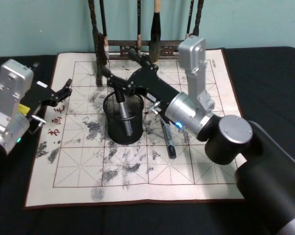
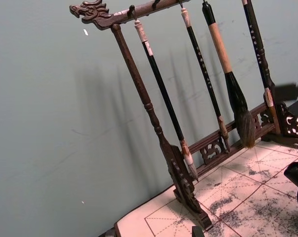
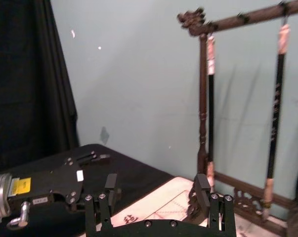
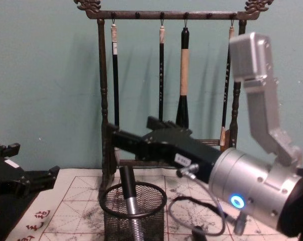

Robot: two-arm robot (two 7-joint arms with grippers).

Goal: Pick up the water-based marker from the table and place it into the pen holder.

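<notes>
On my left, the left gripper [image 1: 65, 92] hangs over the mat [image 1: 196, 181] at its left edge, fingers apart and empty, well apart from the pen holder [image 1: 124, 131]. The holder sits mid-mat with ink-smudged paper in front of it. The marker [image 1: 123, 113] stands tilted inside. The chest view shows its barrel through the mesh. The right wrist view shows the right gripper [image 3: 156, 178] spread wide, holding nothing. That arm reaches in from the right, above the holder.

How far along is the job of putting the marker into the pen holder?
Done, it seems: the marker stands inside the pen holder. In hand: the right gripper hangs just above it, fingers open. Left: only to draw that arm away. The left gripper is parked at the mat's left edge.
</notes>
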